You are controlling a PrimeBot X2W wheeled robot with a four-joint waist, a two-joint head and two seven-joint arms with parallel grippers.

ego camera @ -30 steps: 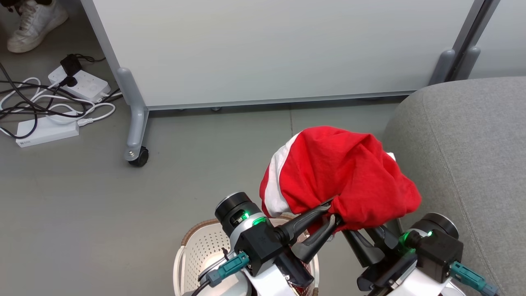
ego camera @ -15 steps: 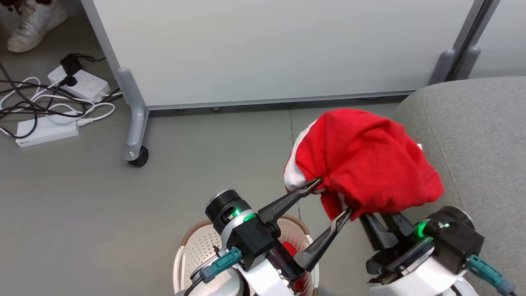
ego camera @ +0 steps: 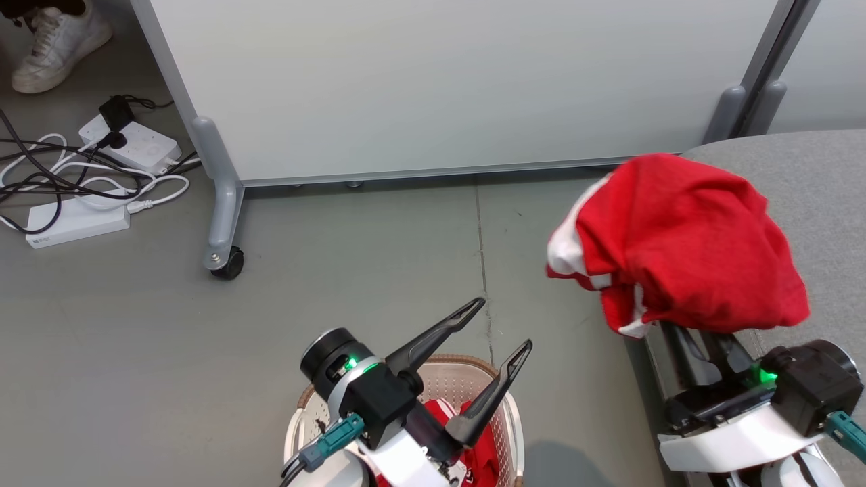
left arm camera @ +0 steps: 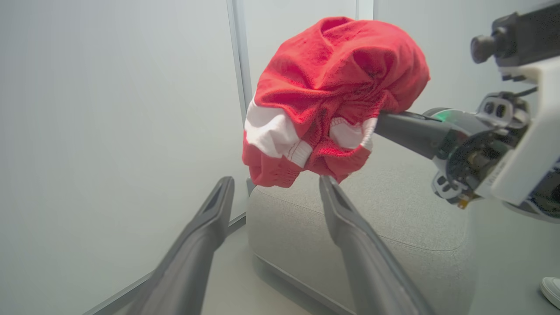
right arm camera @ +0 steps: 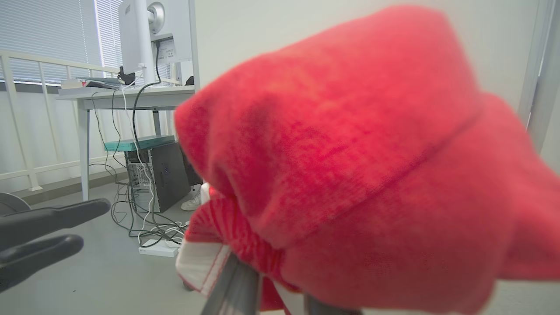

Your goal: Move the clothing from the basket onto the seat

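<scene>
The red garment [ego camera: 676, 243] rides high at the right of the head view, bunched like a cap over the right gripper [ego camera: 703, 348]. It overlaps the near edge of the seat [ego camera: 818, 176], with its white-trimmed side over bare floor. The fingertips are buried in the cloth, so I cannot tell whether they pinch a fold or the cloth merely hangs over them. The left gripper [ego camera: 504, 325] stands splayed and empty at lower centre, above the basket [ego camera: 467, 360], where more red cloth [ego camera: 473, 433] lies.

As I judge it, the step in hand is the carry to the cushion. To do it well, the right arm should travel further toward the right edge of the frame until the whole bundle is over grey fabric, then lower it before letting go. Released here, the white-trimmed hem could slide off the rounded corner to the floor. If the cloth is only draped, tipping the fingers downward should shed it. The left arm is best kept low and out of the way
</scene>
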